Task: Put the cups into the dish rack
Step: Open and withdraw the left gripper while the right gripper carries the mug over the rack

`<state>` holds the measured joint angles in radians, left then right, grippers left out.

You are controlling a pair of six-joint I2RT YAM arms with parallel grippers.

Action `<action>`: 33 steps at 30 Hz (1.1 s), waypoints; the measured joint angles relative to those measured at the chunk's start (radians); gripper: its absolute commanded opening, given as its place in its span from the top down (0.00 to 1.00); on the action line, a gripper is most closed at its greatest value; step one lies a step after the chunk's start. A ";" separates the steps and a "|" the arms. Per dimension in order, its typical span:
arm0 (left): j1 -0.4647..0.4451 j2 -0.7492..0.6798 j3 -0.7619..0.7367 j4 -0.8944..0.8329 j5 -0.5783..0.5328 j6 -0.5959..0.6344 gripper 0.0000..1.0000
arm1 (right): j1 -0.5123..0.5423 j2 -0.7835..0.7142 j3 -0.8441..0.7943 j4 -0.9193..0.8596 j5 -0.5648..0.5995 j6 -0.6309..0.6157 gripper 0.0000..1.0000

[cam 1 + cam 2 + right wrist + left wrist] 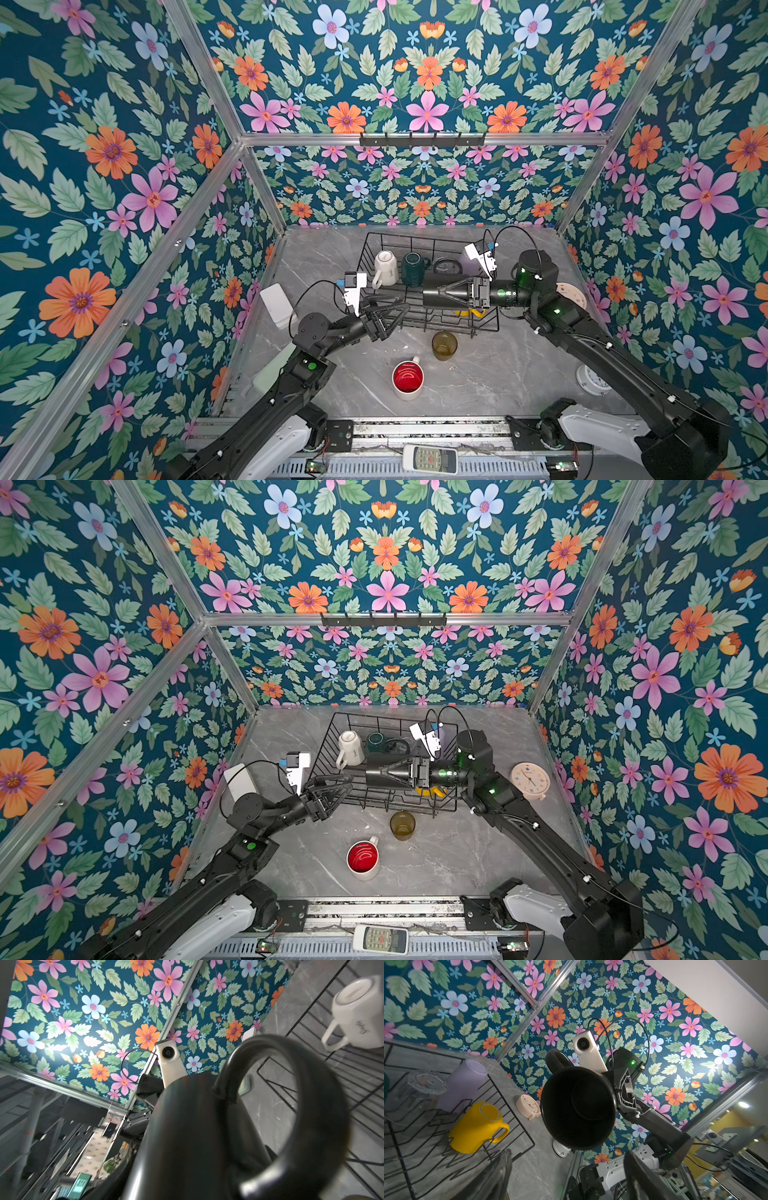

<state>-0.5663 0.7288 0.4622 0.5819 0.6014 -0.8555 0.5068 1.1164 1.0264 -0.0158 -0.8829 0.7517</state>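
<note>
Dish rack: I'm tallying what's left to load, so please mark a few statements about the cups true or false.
1. The amber tumbler stands on the table, outside the rack. True.
2. The red mug sits in the rack. False: it stands upright on the table, in front of the rack.
3. The right gripper holds the black mug above the rack. True.
4. The left gripper grips the white mug. False: its jaws are open and empty by the rack's corner, and the white mug rests bottom-up in the rack.
5. The yellow mug is in the rack. True.
</note>
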 measured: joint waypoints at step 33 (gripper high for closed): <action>0.003 -0.615 0.137 -1.013 -0.981 0.214 0.00 | 0.259 0.626 0.760 -0.797 0.701 -0.466 1.00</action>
<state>-0.5632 0.1139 0.5987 -0.4313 -0.3798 -0.6415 0.7658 1.7424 1.7859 -0.8127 -0.1822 0.2855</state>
